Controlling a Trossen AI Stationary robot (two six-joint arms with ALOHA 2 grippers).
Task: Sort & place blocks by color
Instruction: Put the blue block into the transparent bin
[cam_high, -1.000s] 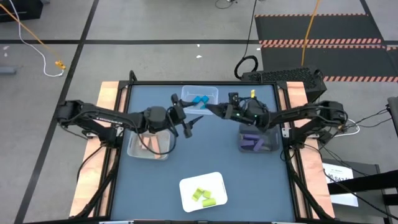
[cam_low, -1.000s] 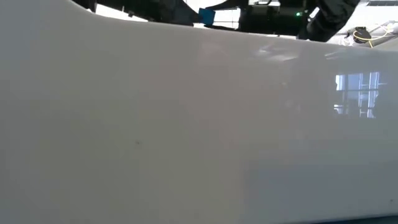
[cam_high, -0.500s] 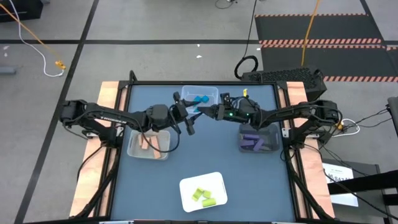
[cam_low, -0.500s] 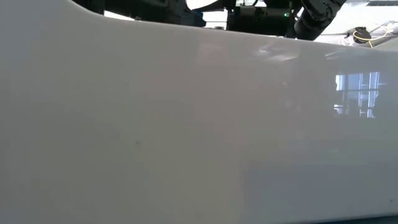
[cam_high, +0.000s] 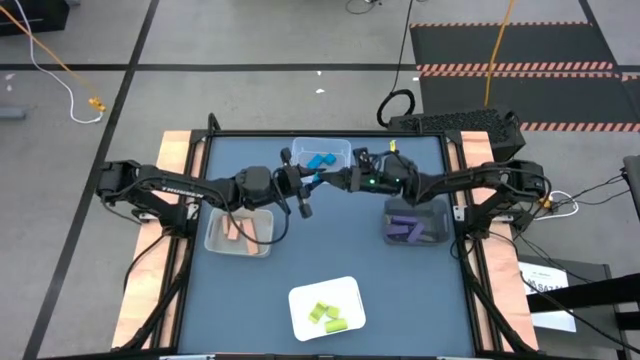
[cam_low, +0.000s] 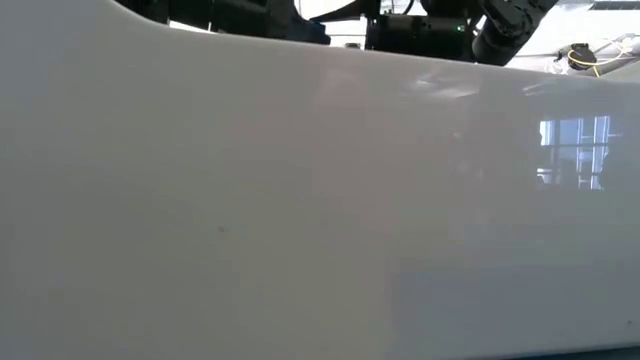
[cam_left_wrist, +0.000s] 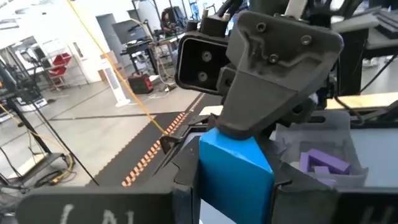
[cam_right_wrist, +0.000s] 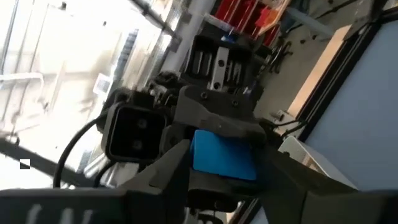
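Meeting above the table (cam_high: 330, 255) near its far edge, my two claws face each other tip to tip in the high view. My left claw (cam_high: 303, 185) and my right claw (cam_high: 334, 180) are both at one blue block (cam_high: 315, 180), which hangs between them just in front of the clear bin (cam_high: 336, 147) at the far edge. That bin holds more blue blocks (cam_high: 320, 159). Tan blocks (cam_high: 235, 229) lie in the clear tray (cam_high: 214, 241) by the left edge. Purple blocks (cam_high: 405, 229) lie in the dark bin (cam_high: 438, 235) by the right edge. Yellow-green blocks (cam_high: 326, 318) lie on the white tray (cam_high: 300, 303) at the near edge.

Low view: a white wall fills nearly the whole picture. Only dark arm parts show along the top, and I cannot tell the blocks or my fingers from it.

Left wrist view: the blue block (cam_left_wrist: 233, 168) sits between my left fingers (cam_left_wrist: 183, 193), which are drawn in against its sides. My right claw (cam_left_wrist: 219, 148) comes at it from the far side, with its fingers against the block. The dark bin (cam_left_wrist: 336, 134) with purple blocks (cam_left_wrist: 324, 163) shows behind.

Right wrist view: the blue block (cam_right_wrist: 224, 155) sits between my right fingers (cam_right_wrist: 168, 168), which are opening. My left claw (cam_right_wrist: 214, 127) grips the same block from beyond.
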